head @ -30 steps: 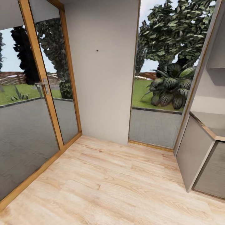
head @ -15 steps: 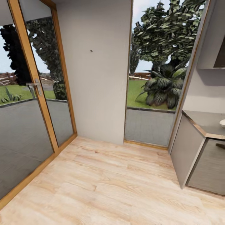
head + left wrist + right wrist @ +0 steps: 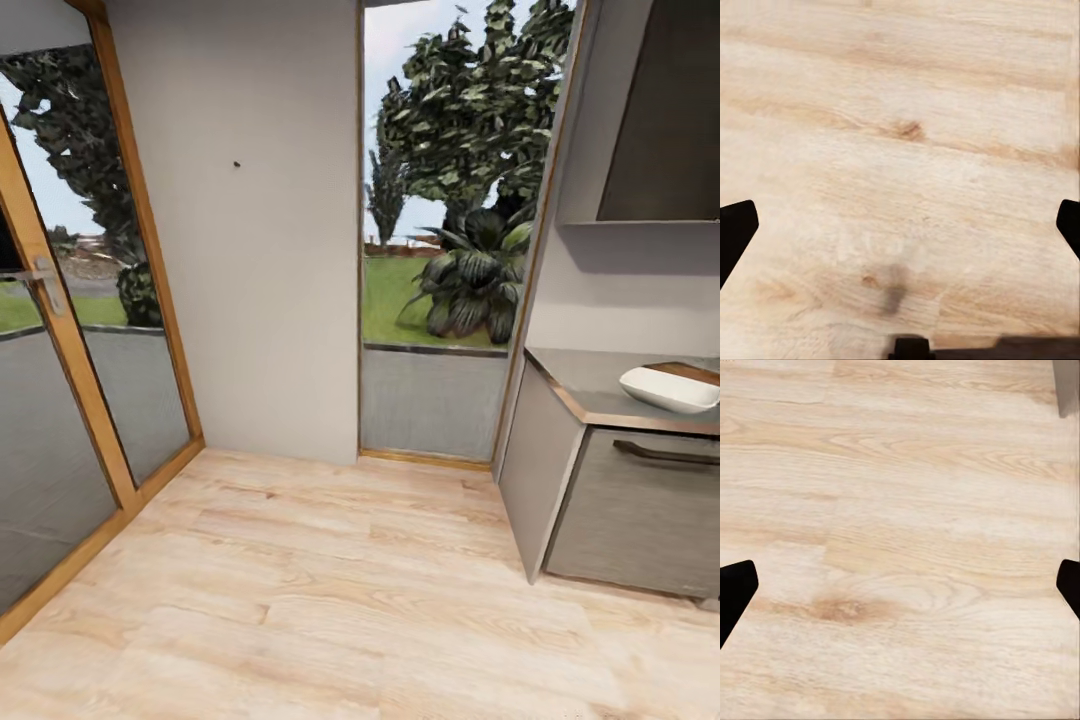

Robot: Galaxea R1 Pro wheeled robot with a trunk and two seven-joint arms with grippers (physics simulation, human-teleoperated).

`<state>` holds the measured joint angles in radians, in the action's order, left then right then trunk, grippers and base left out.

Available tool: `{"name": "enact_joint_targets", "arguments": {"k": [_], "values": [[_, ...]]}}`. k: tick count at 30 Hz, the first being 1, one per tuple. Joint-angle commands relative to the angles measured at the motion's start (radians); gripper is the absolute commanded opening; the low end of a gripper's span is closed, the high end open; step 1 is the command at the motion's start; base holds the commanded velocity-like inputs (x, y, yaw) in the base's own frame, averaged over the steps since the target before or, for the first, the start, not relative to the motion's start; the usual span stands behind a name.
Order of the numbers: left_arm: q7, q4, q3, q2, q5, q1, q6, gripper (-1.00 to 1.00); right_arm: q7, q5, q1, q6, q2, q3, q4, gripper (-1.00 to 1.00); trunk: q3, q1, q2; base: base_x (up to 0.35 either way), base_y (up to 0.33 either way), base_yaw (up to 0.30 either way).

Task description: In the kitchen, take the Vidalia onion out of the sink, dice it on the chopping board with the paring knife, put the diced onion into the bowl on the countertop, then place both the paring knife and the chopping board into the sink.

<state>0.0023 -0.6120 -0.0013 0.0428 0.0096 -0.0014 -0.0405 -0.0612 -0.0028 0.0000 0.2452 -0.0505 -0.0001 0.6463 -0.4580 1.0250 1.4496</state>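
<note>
View has swung right since a second ago | bowl [image 3: 670, 389] now on counter [image 3: 590, 385], far right | chopping board [image 3: 690, 372] behind it | left claw [image 3: 900, 229] and right claw [image 3: 900, 589] spread wide, empty, over floor [image 3: 330, 580] | approach under way

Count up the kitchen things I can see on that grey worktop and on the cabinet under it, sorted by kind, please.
White bowl: 1
Brown chopping board, edge showing behind the bowl: 1
Dark drawer handle: 1
Total: 3, on the countertop and its cabinet at the picture's right edge.
</note>
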Motion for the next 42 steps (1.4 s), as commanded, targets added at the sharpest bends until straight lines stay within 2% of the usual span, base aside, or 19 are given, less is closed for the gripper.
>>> {"name": "enact_joint_targets", "arguments": {"k": [1, 19, 26, 42], "values": [[0.0, 0.0, 0.0, 0.0, 0.001, 0.0, -0.002, 1.0, -0.003, 0.0, 0.0, 0.002, -0.001, 0.0, 0.001, 1.0, -0.001, 0.0, 0.0, 0.0, -0.29, -0.056], [0.001, 0.028, 0.0, -0.001, 0.0, 0.0, -0.002, 1.0, -0.005, 0.0, 0.0, 0.002, -0.003, 0.001, 0.0, 1.0, 0.0, 0.0, 0.0, 0.0, -0.304, -0.008], [0.001, 0.029, 0.0, -0.001, 0.0, 0.0, -0.002, 1.0, -0.003, 0.0, 0.0, 0.002, -0.003, 0.002, -0.001, 1.0, 0.001, 0.0, 0.0, 0.0, -0.307, -0.193], [0.001, 0.029, 0.0, -0.001, -0.002, 0.0, -0.002, 1.0, -0.003, 0.0, 0.0, 0.002, -0.004, 0.002, -0.001, 1.0, 0.001, 0.0, 0.0, 0.0, -0.307, -0.064]]}}
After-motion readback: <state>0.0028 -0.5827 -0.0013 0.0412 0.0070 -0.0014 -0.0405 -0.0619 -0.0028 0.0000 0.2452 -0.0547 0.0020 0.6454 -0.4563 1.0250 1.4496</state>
